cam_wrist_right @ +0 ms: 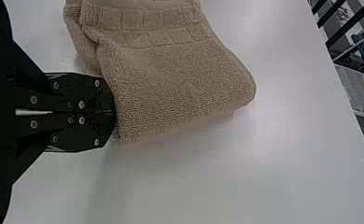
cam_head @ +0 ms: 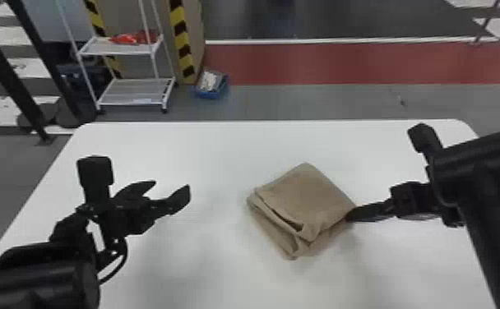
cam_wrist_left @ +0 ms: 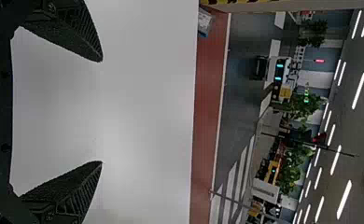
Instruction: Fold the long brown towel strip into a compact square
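Note:
The brown towel lies folded in a compact, layered square, turned cornerwise, right of the table's middle. Its front-left side shows several loose edges and an open fold. My right gripper is at the towel's right corner, its fingers together. In the right wrist view the shut right gripper has its tips against the edge of the towel; whether any cloth is pinched between them is hidden. My left gripper stands open and apart, left of the towel. In the left wrist view, bare tabletop shows between the left gripper's spread fingers.
The white table has its far edge beyond the towel. Behind it on the floor stand a white wire shelf holding red items, striped yellow-black posts and a blue bin.

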You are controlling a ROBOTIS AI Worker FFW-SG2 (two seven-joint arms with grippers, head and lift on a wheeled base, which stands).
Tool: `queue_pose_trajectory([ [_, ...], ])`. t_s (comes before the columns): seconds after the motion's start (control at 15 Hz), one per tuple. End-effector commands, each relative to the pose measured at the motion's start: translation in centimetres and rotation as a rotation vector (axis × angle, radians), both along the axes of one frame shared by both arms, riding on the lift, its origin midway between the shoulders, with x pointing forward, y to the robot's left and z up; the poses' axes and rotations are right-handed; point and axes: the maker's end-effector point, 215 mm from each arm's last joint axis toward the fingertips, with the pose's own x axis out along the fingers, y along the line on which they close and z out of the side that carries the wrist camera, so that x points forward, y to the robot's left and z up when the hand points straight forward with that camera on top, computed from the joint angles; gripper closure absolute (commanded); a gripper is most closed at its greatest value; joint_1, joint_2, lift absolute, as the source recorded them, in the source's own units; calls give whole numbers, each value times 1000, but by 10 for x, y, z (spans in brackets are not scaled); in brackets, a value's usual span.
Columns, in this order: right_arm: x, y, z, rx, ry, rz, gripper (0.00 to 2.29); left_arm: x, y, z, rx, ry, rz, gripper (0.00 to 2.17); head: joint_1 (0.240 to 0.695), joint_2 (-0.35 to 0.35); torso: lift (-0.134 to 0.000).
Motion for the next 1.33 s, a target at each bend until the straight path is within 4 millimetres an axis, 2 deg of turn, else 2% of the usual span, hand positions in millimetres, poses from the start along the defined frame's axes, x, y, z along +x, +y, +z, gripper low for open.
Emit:
queue_pose_trajectory([
  [0.0,4,22,11,67,-3,10,2246,0,-1,0,-3,-1,0,103,695,83,-124],
  [0.2,15,34,31,138,-29,13,2246,-1,3,0,-3,-1,5,103,695,103,-124],
  [0.33,18,40,37,153,-35,21,2246,-2,3,0,-6,0,3,103,695,116,-124],
  [0.53,24,46,30,152,0,10,2246,-1,3,1,-8,-3,4,103,695,126,-124],
  [0.67,24,69,54,294,-4,46,2246,-1,5,2,-13,-7,7,103,695,134,-124],
  [0.93,21,107,84,481,8,95,2246,-1,5,1,-18,-5,10,103,695,175,-124],
  [1.07,11,129,61,453,73,110,2243,0,5,1,-17,-5,9,103,695,192,-124],
  [1.13,3,136,42,406,113,130,2243,0,4,1,-15,-4,10,103,695,202,-124],
  [1.27,1,140,20,367,98,176,2243,0,5,1,-15,-4,11,103,695,218,-124],
])
